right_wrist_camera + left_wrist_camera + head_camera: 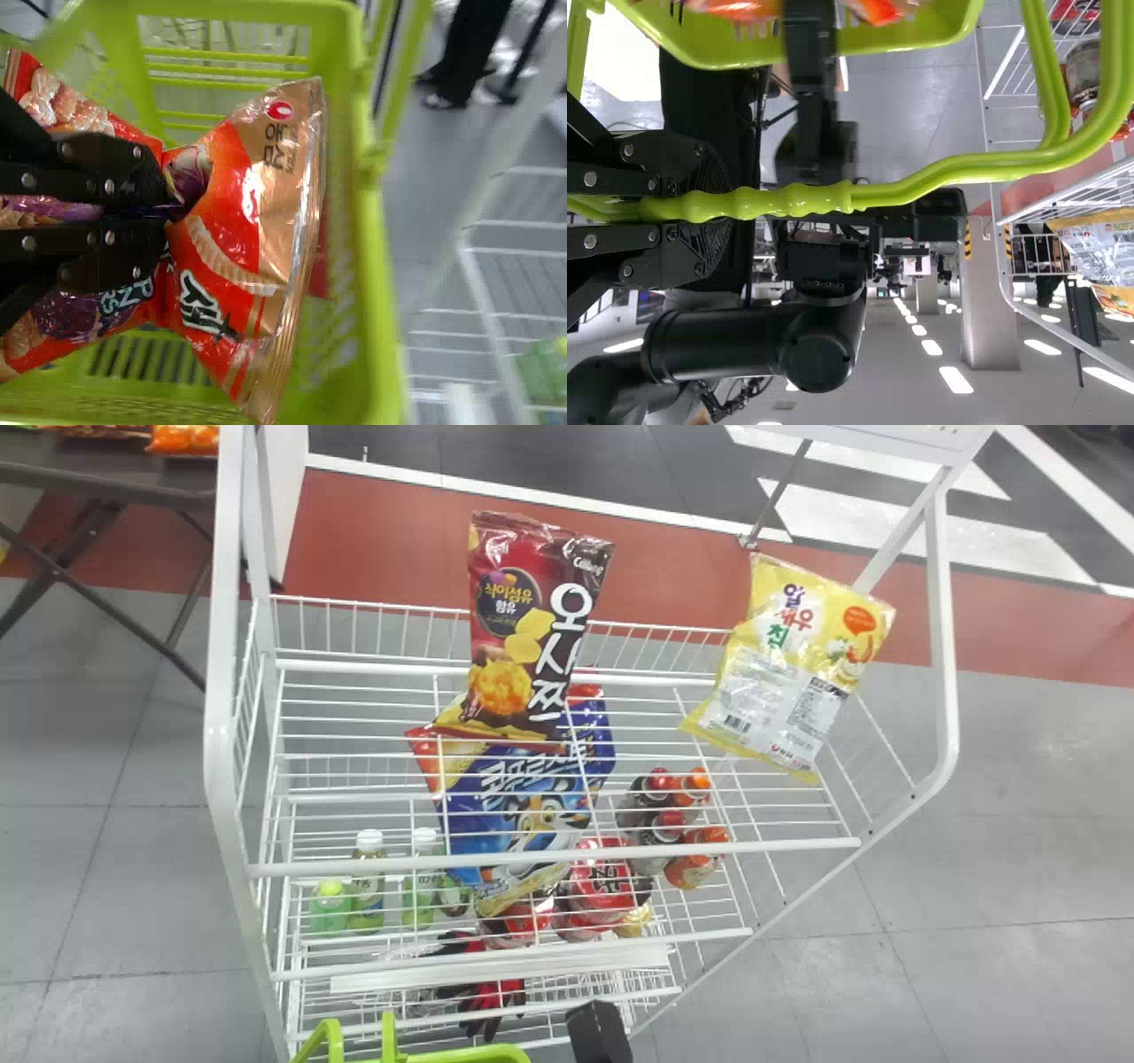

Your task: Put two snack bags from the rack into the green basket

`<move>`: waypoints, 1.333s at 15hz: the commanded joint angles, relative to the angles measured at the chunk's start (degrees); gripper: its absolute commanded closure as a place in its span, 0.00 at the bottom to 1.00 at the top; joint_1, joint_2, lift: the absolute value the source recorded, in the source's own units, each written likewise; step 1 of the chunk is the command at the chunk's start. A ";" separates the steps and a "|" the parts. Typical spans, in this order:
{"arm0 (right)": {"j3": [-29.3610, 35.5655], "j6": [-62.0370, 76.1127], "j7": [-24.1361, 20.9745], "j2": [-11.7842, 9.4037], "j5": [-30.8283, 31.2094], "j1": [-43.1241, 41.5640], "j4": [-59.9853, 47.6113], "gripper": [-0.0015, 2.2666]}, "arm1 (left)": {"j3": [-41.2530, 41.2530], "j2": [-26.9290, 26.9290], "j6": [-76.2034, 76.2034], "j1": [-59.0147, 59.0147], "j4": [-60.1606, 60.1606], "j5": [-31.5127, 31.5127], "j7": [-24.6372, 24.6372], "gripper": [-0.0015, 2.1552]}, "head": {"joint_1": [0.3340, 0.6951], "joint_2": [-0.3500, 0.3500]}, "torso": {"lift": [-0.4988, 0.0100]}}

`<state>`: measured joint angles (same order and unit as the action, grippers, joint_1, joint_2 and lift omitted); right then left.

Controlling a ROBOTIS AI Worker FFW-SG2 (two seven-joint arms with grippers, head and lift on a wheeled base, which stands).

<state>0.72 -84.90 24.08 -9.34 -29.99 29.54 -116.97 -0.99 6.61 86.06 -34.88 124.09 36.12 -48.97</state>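
At the head view's bottom edge a black part of my right gripper (599,1032) shows beside the green basket (469,1054). In the right wrist view my right gripper (173,212) is shut on the pinched middle of an orange-red snack bag (239,230), over the green basket (381,266). A red surface (319,257) shows behind the bag. My left gripper (713,208) is shut on the basket handle (797,200). The rack's top shelf holds a dark red snack bag (523,629) and a yellow one (788,664), with a blue one on the level below.
The white wire rack (567,859) stands beyond the basket. Bottles (368,886) and red packs (602,886) sit on its lower level, with red-black gloves (483,992) lower down. A dark folding table (97,483) is at the back left.
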 commanded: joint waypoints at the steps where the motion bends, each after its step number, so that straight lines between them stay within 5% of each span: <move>1: 0.87 -1.02 -1.05 -0.24 0.73 3.15 -5.20 0.00 | 0.03 -0.02 -0.14 -0.01 0.02 -0.08 0.01 0.99 | 1.00 0.00 | 0.97; 5: 2.54 1.09 -2.90 -0.24 3.63 6.05 -13.81 0.03 | 0.47 -0.02 -0.14 -0.01 -0.07 -0.17 0.01 0.99 | 1.00 0.00 | 0.97; 11: 1.83 64.54 -6.42 0.11 10.39 16.34 -16.36 0.06 | 0.29 -0.72 -2.25 -1.95 -0.34 -0.70 -0.16 0.99 | 1.00 0.00 | 0.97; 14: -0.89 71.93 -9.40 0.55 13.38 19.94 -17.77 0.06 | 0.47 -1.77 -3.31 -2.21 -0.69 -1.67 -0.07 0.99 | 1.00 0.00 | 0.97; 16: -4.67 87.39 -13.97 0.64 20.68 23.54 -16.27 0.06 | 0.55 -1.77 -4.01 -1.95 -1.39 -1.84 -0.16 0.99 | 1.00 0.00 | 0.97; 20: -5.20 94.95 -14.85 0.81 20.85 26.79 -14.34 0.06 | 0.47 -1.77 -5.42 -1.60 -3.50 -1.75 -1.04 0.99 | 1.00 0.00 | 0.97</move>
<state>-4.59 8.95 9.21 -8.55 -9.01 55.54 -131.49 -0.45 4.83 81.14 -36.51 121.19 34.29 -49.90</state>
